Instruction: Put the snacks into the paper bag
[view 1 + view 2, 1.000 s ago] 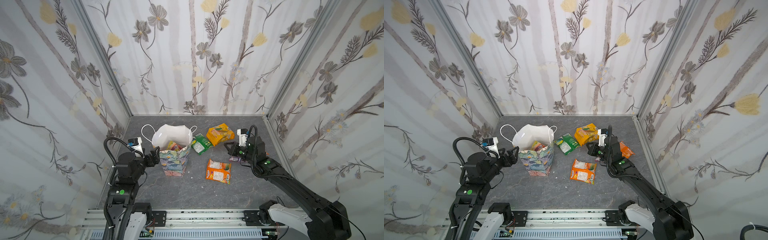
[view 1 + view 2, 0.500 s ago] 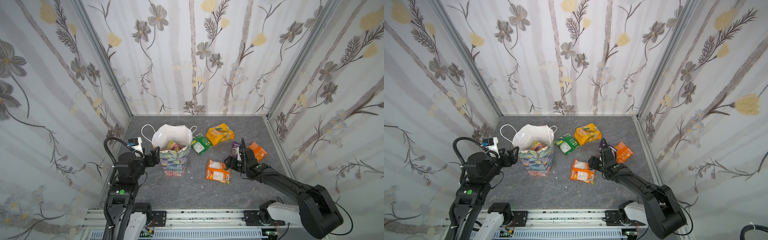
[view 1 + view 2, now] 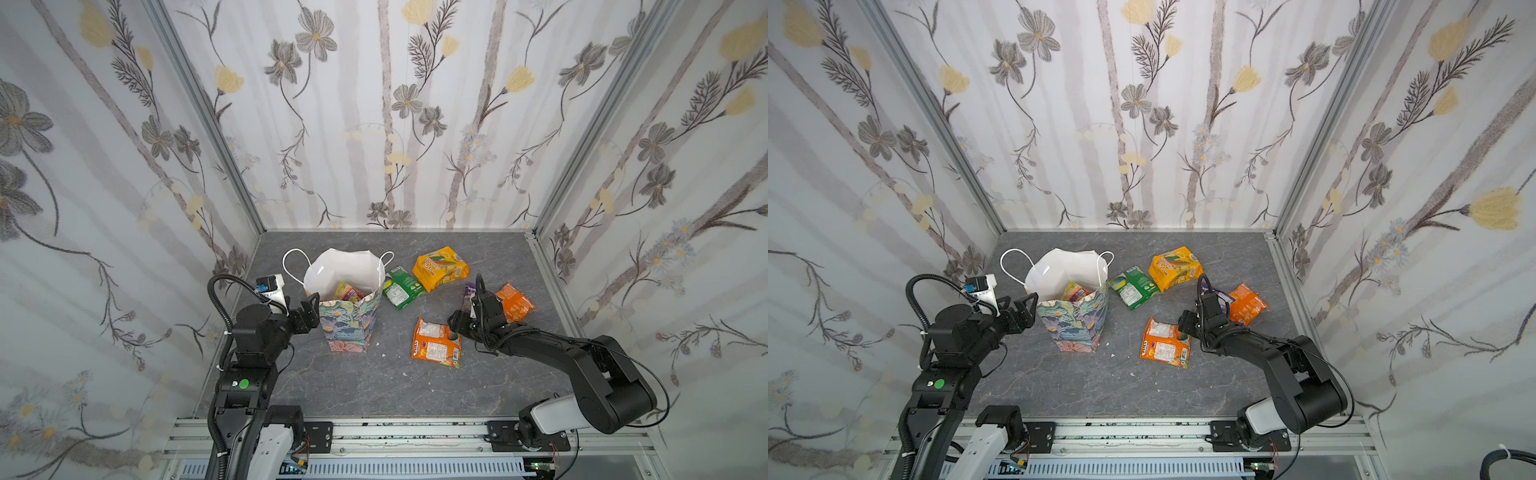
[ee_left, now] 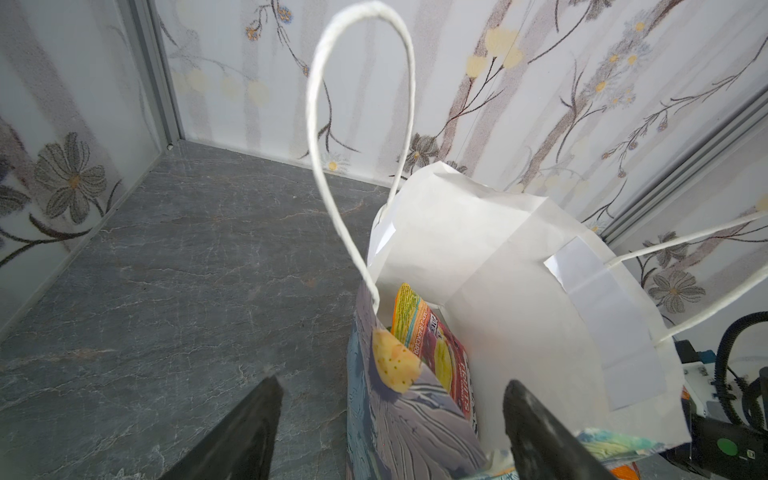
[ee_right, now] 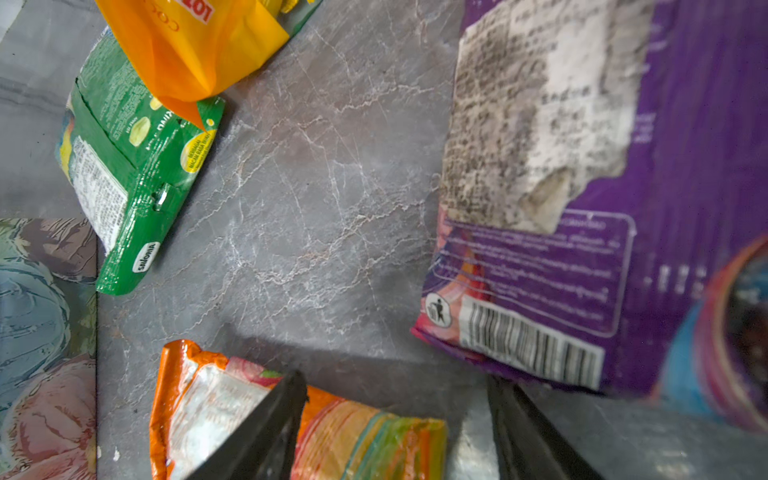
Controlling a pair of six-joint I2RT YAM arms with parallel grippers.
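Right gripper point(image 3: 455, 326) dropped the purple packet point(image 3: 469, 291). Jaws now apart, low over the orange packet point(image 3: 434, 347) right of the paper bag point(image 3: 349, 324). Left gripper point(image 4: 390, 384) same, open astride the bag's rim.

Both top views are bright and evenly lit, with only soft, short shadows on the grey desk point(image 3: 374, 386). The walls point(image 3: 374, 124) bow outward near the edges (a wide lens). In the right wrist view the purple packet point(image 5: 665, 187) is blurred. In the left wrist view the paper bag point(image 4: 498, 270) looks washed out inside.
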